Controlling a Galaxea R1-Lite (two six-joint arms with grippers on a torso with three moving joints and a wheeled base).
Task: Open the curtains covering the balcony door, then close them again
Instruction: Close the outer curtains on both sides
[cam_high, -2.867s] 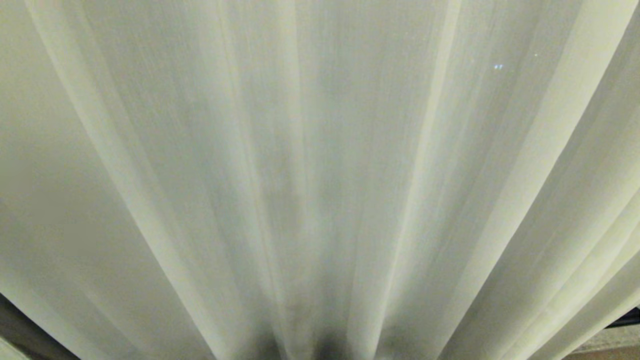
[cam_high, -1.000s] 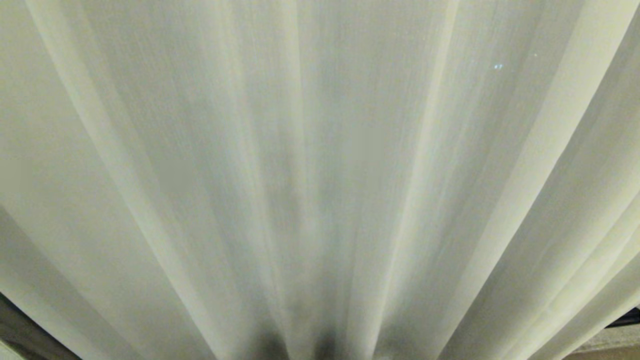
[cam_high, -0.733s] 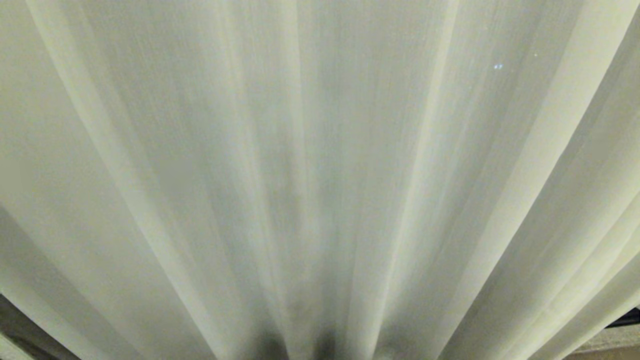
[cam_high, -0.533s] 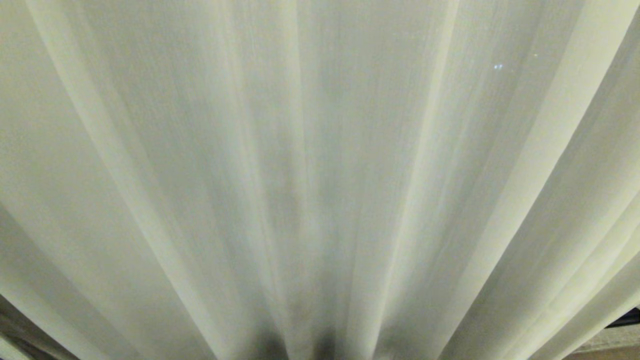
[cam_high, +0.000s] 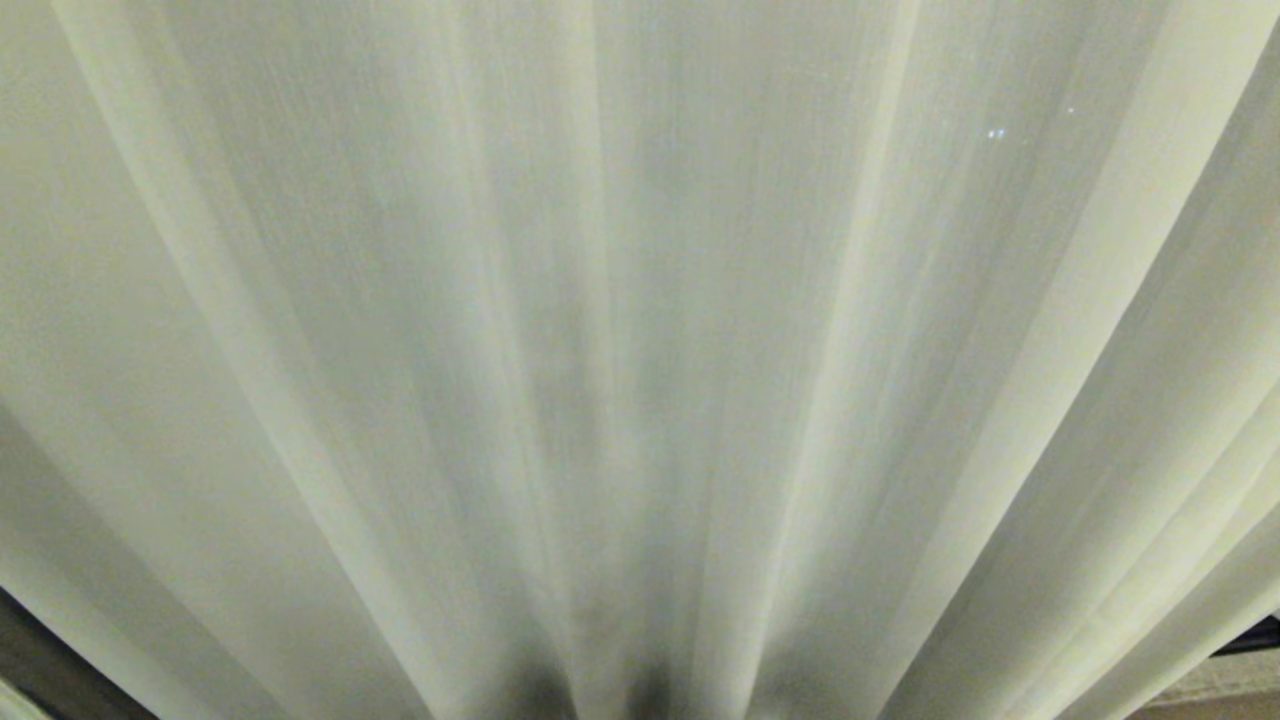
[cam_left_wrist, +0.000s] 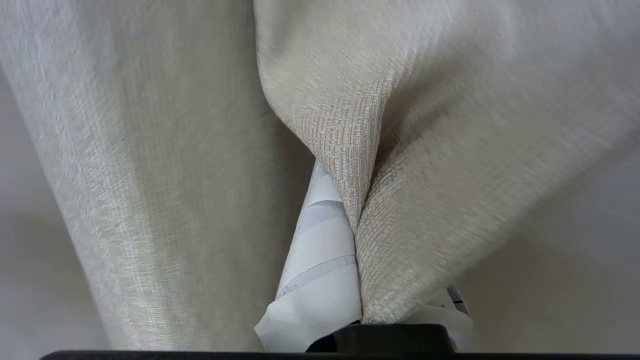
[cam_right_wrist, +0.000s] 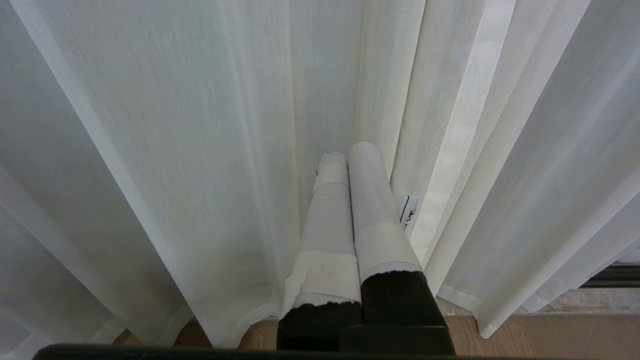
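Cream curtains (cam_high: 640, 300) fill the head view in sheer vertical folds, and no gripper shows there. In the left wrist view my left gripper (cam_left_wrist: 352, 210) is shut on a pinched fold of the coarser woven curtain (cam_left_wrist: 425, 200). One white-taped finger (cam_left_wrist: 320, 250) shows, while the other is hidden under the fabric. In the right wrist view my right gripper (cam_right_wrist: 348, 155) is shut on nothing, its taped fingers pressed together with their tips against the sheer curtain (cam_right_wrist: 175, 150). The balcony door is hidden behind the curtains.
A wooden floor (cam_right_wrist: 550, 335) runs under the curtain hems. A dark strip (cam_right_wrist: 612, 275) at floor level peeks out past the rightmost fold, with a pale stone sill (cam_right_wrist: 575, 300) before it. A small printed tag (cam_right_wrist: 407, 209) hangs beside my right fingers.
The sheer folds at the lower left of the head view have stirred slightly. The rest of that view looks the same.
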